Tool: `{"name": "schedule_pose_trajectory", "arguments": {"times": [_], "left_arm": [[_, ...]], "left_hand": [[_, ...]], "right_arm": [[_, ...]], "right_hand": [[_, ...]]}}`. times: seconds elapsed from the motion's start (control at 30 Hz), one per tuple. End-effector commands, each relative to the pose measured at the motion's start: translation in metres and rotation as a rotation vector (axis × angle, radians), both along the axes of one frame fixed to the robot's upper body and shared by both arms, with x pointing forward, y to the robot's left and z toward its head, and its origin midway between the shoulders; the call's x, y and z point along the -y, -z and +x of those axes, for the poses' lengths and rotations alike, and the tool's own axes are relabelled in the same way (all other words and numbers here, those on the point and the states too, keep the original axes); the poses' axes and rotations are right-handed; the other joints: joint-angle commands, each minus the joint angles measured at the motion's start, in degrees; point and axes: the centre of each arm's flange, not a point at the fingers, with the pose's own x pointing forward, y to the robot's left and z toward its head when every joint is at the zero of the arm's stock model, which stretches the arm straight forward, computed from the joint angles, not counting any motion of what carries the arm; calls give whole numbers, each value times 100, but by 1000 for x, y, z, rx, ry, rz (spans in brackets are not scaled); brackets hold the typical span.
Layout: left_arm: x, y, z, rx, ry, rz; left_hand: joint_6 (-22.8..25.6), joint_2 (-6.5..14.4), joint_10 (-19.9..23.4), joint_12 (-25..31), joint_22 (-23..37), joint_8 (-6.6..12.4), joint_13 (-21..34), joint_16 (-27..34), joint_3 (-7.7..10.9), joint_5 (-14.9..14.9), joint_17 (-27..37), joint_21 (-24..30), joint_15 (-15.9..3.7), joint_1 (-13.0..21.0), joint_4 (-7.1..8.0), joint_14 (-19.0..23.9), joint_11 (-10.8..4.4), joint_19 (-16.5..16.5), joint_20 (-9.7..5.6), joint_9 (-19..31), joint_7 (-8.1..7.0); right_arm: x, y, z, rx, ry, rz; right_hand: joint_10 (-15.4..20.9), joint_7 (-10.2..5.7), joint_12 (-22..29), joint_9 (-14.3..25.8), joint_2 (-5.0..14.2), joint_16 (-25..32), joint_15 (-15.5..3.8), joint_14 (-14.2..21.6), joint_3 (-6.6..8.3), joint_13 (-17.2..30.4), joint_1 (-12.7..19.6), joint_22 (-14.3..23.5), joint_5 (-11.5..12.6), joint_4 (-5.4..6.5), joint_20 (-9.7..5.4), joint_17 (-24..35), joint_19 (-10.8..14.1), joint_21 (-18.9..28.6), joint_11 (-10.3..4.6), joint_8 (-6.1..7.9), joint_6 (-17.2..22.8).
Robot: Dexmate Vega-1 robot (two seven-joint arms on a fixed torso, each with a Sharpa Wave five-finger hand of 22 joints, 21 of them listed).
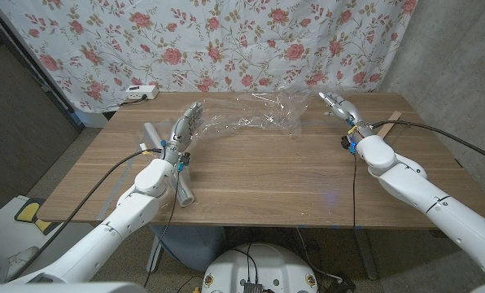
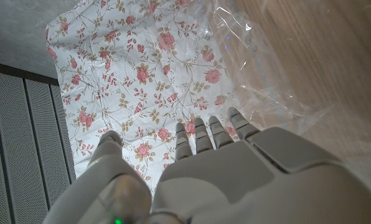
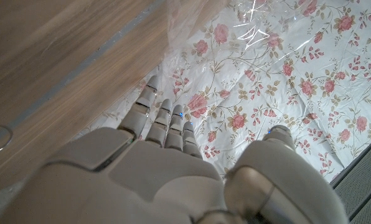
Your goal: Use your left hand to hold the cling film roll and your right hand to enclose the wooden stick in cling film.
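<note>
Since both our left hand (image 1: pixel 184 130) and right hand (image 1: pixel 337 104) look spread, gripping nothing, the cling film (image 1: pixel 267 115) could sag and stick to itself.

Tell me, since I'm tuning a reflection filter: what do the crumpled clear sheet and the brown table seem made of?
The crumpled clear sheet looks like thin plastic film: glossy, see-through, with white glints along its creases. The brown table seems to be wood or a wood-look laminate, matte, with straight grain lines; which of the two cannot be told.
</note>
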Motion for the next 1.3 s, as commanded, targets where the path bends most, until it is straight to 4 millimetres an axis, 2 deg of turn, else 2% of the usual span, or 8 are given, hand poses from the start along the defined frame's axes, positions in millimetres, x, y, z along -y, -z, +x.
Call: {"name": "schedule_pose_trajectory", "arguments": {"times": [0.03, 0.33, 0.37, 0.57, 0.77, 0.97, 1.13, 1.3], "left_arm": [[-2, 0, 0, -3, -4, 1], [1, -2, 0, 6, 5, -7], [2, -2, 0, 6, 6, -7], [3, -1, 1, 0, 5, 2], [3, -1, 1, 2, 2, -3], [4, -2, 1, 0, 3, 2], [4, -3, 2, -2, 4, 7], [5, -3, 3, -5, 6, 8]], "left_hand": [[59, 23, 53, 17, 18, 40, 22, 33, 9, 4, 21, -20, 35, 17, -34, 24, 2, 48, 21, 28, -13], [56, 27, 60, 16, 19, 32, 22, 34, 10, 3, 21, -42, 39, 14, -39, 27, 14, 60, 16, 28, -12], [58, 27, 61, 16, 19, 32, 22, 34, 10, 3, 21, -44, 39, 14, -39, 27, 15, 59, 12, 28, -14], [54, 29, 72, 18, 19, 26, 23, 35, 10, 3, 21, -62, 42, 13, -43, 29, 18, 66, 19, 28, -10], [51, 31, 71, 16, 19, 22, 23, 35, 11, 3, 21, -79, 42, 11, -46, 30, 19, 68, 17, 28, -17], [40, 34, 66, 11, 20, 15, 23, 31, 11, 2, 21, -96, 34, 9, -49, 20, 18, 82, 18, 28, -25], [39, 35, 59, 7, 20, 12, 23, 31, 11, 2, 21, -113, 35, 8, -52, 21, 14, 83, 21, 28, -15], [41, 37, 61, 6, 21, 12, 24, 33, 12, 2, 21, -125, 38, 7, -54, 25, 13, 89, 18, 28, -21]], "right_arm": [[7, -4, -6, 4, 86, -15], [11, -9, -8, -8, 136, -51], [11, -9, -8, -8, 134, -49], [15, -11, -9, -22, 164, -50], [17, -11, -13, -38, 209, -61], [19, -10, -15, -45, 247, -68], [17, -12, -20, -50, 256, -85], [18, -11, -22, -60, 266, -84]], "right_hand": [[40, -30, -6, 8, 46, 48, 24, 88, -10, 11, 58, 22, -23, -56, 34, 41, 110, 41, 22, 14, 14], [113, -61, 8, 7, 72, 81, 14, 143, -4, 11, 75, 33, -28, -68, 64, 71, 215, 69, 50, -17, -25], [99, -154, -3, 8, 93, 100, 36, 162, -4, 16, 69, 42, -33, -65, 137, 97, 289, 91, 54, -48, -86], [115, -196, -2, 12, 139, 256, 87, 427, -6, 59, 72, 71, -46, -77, 293, 199, 637, 209, -5, -87, -164], [199, -194, 33, 14, 196, 451, -16, 762, 10, 107, 112, 97, -50, -104, 254, 307, 964, 328, -25, -95, -188], [388, -192, 107, 15, 204, 582, -77, 970, 3, 143, 122, 112, -58, -121, 192, 389, 1100, 379, -7, -78, -150], [553, 70, 160, 18, 183, 723, -129, 1184, -23, 189, 127, 121, -68, -149, -94, 493, 1358, 474, 75, -1, 84], [607, 141, 175, 18, 187, 726, -145, 1177, -14, 200, 172, 119, -66, -177, -128, 510, 1401, 486, 105, 19, 156]]}}
